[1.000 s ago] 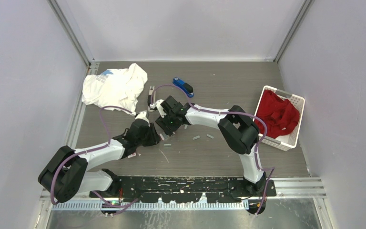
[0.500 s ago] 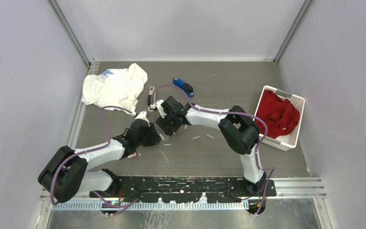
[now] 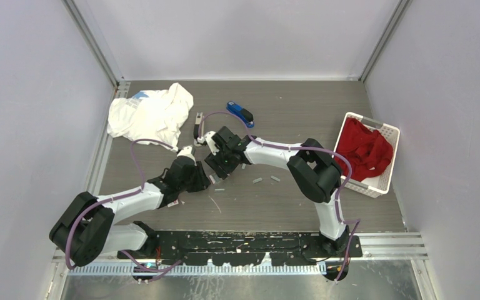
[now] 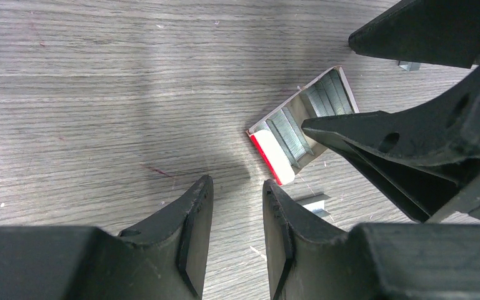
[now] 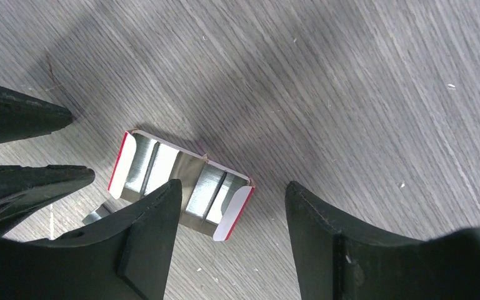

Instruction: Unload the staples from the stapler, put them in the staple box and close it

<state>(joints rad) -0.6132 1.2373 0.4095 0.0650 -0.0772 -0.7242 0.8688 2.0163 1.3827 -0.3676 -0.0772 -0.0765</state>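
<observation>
A small red-and-white card box lies open on the table, with grey staples packed inside, in the left wrist view and the right wrist view. My left gripper is narrowly open and empty, just short of the box. My right gripper is partly open and empty over the box's right end. Loose staple strips lie beside the box and further right on the table. The blue stapler lies behind both grippers, untouched. From above, both grippers meet mid-table and partly hide the box.
A crumpled white cloth lies at the back left. A white basket with a red cloth stands at the right edge. A thin dark and tan object lies between the cloth and the stapler.
Nothing has visibly changed apart from a very slight shift of the right arm.
</observation>
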